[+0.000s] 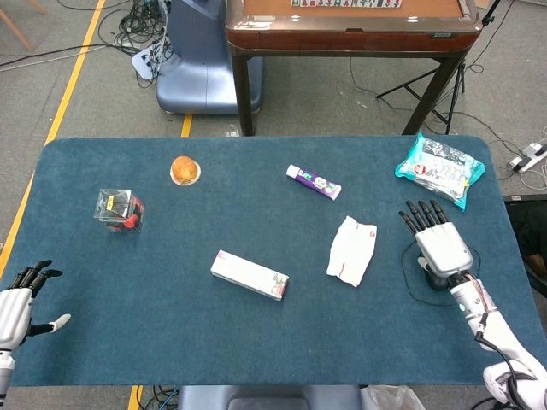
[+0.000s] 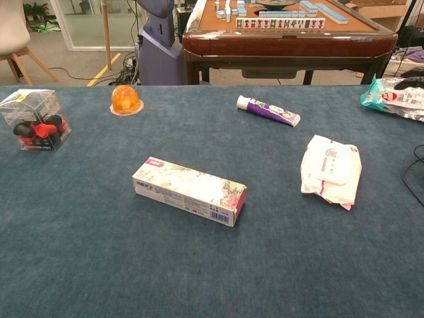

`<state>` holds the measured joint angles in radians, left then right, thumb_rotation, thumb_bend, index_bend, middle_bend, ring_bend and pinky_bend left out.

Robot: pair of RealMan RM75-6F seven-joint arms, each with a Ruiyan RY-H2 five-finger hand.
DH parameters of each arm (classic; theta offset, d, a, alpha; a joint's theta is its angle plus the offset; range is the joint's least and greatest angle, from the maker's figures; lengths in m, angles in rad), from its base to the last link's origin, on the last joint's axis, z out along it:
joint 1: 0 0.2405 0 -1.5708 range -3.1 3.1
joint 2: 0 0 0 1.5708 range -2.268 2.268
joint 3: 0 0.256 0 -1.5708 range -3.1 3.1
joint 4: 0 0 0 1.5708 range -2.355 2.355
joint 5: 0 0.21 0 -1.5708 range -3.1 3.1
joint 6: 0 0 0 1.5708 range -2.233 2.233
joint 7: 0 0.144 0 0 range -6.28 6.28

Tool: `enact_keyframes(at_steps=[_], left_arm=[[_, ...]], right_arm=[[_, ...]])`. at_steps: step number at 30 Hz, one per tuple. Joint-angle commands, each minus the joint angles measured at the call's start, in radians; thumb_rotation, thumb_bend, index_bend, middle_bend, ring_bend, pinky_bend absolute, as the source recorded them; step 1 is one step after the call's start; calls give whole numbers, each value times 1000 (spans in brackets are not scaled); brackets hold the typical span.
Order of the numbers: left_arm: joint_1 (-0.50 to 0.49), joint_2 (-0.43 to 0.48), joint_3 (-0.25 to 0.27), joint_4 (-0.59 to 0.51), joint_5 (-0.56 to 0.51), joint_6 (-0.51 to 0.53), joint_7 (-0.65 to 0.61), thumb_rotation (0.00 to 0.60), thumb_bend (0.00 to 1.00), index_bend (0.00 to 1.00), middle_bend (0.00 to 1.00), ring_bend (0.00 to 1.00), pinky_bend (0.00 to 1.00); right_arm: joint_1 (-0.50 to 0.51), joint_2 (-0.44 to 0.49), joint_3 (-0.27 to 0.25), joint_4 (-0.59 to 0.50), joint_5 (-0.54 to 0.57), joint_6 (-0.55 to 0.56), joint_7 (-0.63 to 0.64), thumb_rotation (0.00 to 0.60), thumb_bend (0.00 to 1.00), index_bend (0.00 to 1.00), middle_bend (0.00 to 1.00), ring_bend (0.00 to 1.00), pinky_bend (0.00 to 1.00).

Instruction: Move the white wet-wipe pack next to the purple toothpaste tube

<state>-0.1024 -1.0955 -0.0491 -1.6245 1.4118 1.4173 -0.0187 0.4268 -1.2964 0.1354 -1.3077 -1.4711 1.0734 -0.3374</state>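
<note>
The white wet-wipe pack (image 1: 351,250) (image 2: 330,170) lies flat on the blue table, right of centre. The purple toothpaste tube (image 1: 314,182) (image 2: 268,110) lies farther back, a little to its left, apart from the pack. My right hand (image 1: 438,242) moves over the table just right of the pack, fingers extended and apart, holding nothing. My left hand (image 1: 23,301) hovers at the table's near left corner, fingers spread and empty. The chest view shows only my right hand's fingertips, at its right edge.
A long white printed box (image 1: 249,275) (image 2: 189,191) lies near the middle. A clear box with red and black contents (image 1: 120,209) (image 2: 38,121) and an orange jelly cup (image 1: 185,170) (image 2: 126,100) sit at left. A teal snack bag (image 1: 440,168) (image 2: 395,93) lies far right. A black cable (image 1: 413,282) loops beneath my right hand.
</note>
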Motion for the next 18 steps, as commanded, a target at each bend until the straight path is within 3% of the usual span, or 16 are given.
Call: enact_keyframes(at_steps=[1,5,18], left_arm=[[2,4,-4,-1,-2,2,-18,600,59,280,157,161,426],[3,13,-4,-8,5,2,-46,600,60,280,158,162,426],[10,33,1,-21,13,4,-88,600,60,280,164,168,426]], right_arm=[[44,-59,3,68,7,-34,-16,600,0,56,0,0,47],[82,-113,0,131,6,-60,-28,600,0,1,0,0,20],[166,-239,-25,263,9,-132,-15,600,0,0,0,0,18]])
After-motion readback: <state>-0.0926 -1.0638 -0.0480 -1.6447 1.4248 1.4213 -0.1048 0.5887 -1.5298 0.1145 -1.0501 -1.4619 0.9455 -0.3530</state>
